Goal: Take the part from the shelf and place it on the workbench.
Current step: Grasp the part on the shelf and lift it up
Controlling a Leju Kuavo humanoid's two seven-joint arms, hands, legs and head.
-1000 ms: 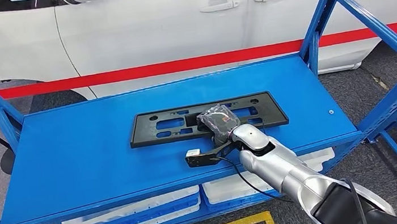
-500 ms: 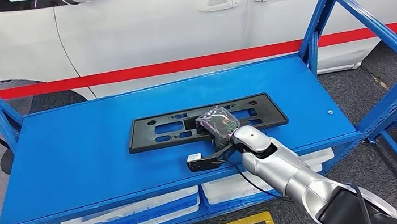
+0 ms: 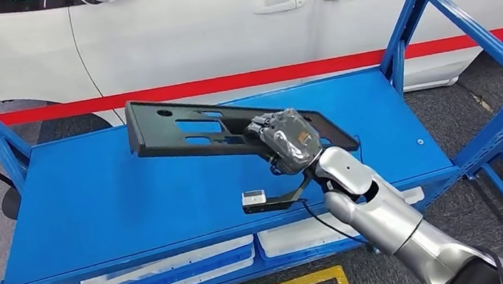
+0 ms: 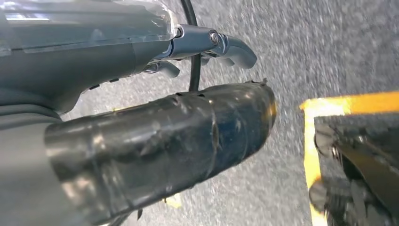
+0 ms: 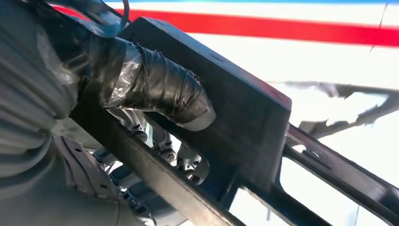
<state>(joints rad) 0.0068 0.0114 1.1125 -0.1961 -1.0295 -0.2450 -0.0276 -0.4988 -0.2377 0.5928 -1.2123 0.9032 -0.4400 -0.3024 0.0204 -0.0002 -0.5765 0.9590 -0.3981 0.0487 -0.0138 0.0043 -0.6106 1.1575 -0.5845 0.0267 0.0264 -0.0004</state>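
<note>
Blue shelf (image 3: 97,204) in front, white car (image 3: 205,24) and red tape line (image 3: 227,83) behind it. Change vs half a second ago: part (image 3: 182,129) was lying flat on the shelf top, now it's off the surface, tilted, left end high, right end low near the shelf. So the pick looks done; judging by that, next comes carrying it clear of the uprights and over to the desk.

Right robot hand (image 3: 284,140) is closed on the part near its middle-right, wrapped around the near bar. Right wrist view confirms: thumb (image 5: 155,89) over the top of the bar, fingers (image 5: 160,146) curled under through a cutout. Arm reaches in from near right, wrist bent up.

Left robot hand (image 4: 155,136) hangs down toward grey floor (image 4: 329,47), holding nothing; whether its fingers are spread or curled I can't tell.

Risk: grip is off-centre, long left end could swing or droop.
</note>
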